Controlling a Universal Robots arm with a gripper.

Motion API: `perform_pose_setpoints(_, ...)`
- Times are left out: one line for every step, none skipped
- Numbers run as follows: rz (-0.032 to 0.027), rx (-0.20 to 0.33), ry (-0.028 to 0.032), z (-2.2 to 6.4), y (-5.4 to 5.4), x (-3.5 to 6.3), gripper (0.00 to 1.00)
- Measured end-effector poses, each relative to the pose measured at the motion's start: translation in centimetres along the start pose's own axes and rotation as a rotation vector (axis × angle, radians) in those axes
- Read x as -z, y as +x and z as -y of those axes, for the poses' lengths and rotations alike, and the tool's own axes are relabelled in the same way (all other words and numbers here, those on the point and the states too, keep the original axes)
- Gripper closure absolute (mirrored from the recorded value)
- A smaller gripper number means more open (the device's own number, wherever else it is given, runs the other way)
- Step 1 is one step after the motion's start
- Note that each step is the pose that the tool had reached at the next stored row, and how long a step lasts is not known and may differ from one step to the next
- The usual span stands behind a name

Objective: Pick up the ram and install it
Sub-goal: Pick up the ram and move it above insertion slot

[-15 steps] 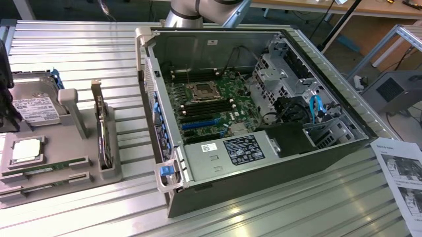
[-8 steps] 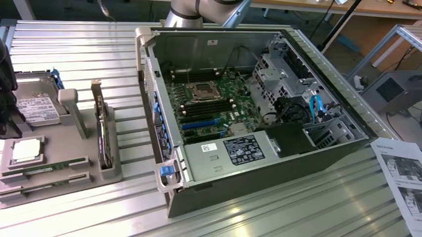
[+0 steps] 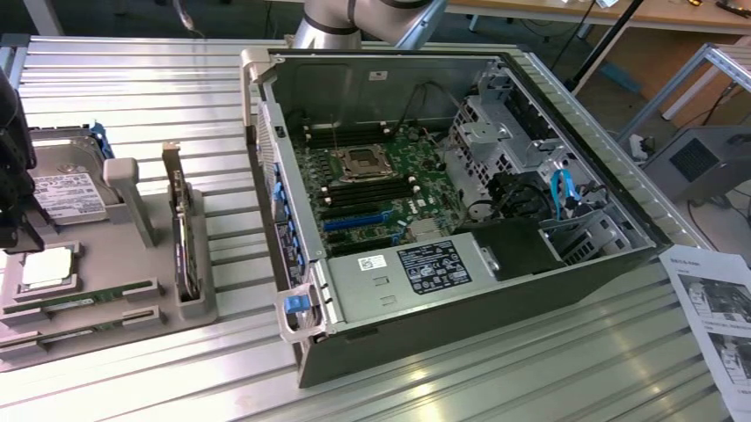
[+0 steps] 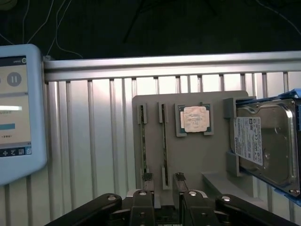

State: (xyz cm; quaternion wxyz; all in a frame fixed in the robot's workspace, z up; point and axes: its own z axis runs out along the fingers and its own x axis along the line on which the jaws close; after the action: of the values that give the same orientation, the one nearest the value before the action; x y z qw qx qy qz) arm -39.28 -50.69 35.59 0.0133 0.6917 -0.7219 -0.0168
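Observation:
The ram (image 4: 164,141) is a thin green stick lying in a slot of the grey tray (image 4: 188,155). In the exterior view the ram (image 3: 88,299) is the stick nearer the silver processor chip (image 3: 47,268). My gripper (image 4: 163,178) hangs above the tray, open, its two black fingertips (image 4: 147,178) straddling the near end of that stick without touching it. The gripper (image 3: 10,230) sits at the exterior view's left edge, over the tray. The open computer case (image 3: 294,132) holds the motherboard, whose black slots (image 3: 366,190) lie beside the processor socket.
A second green stick (image 4: 142,141) lies parallel, just outside one finger. A hard drive (image 4: 263,141) stands at the tray's side, and a circuit card stands upright in a holder. A blue-framed screen (image 4: 19,113) lies on the ribbed table. A printed sheet (image 3: 716,308) lies at the exterior view's right.

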Motion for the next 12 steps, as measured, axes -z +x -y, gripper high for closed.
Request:
perform_pose_setpoints(0.0000,0.000,-0.0001,0.01,0.0,-0.14,0.70)
perform_pose_setpoints(0.0000,0.000,-0.0001,0.01,0.0,-0.25,0.70)
perform_pose_setpoints(0.0000,0.000,-0.0001,0.02,0.0,-0.34,0.70)
perform_pose_setpoints(0.0000,0.000,0.0000,0.02,0.0,-0.42,0.70)
perform_pose_setpoints(-0.0001,0.000,-0.0001,0.02,0.0,-0.50,0.70)
perform_pose_setpoints(-0.0001,0.000,-0.0001,0.03,0.0,-0.60,0.70)
perform_pose_setpoints(-0.0001,0.000,-0.0001,0.03,0.0,-0.68,0.70)
perform_pose_setpoints(0.0000,0.000,0.0000,0.03,0.0,-0.81,0.70)
perform_pose_setpoints(-0.0001,0.000,-0.0001,0.04,0.0,-0.95,0.70)
perform_pose_setpoints(-0.0001,0.000,0.0000,0.05,0.0,-1.03,0.70)
perform_pose_setpoints(-0.0001,0.000,-0.0001,0.05,0.0,-1.10,0.70)
perform_pose_setpoints(-0.0001,0.000,0.0000,0.06,0.0,-1.24,0.70)
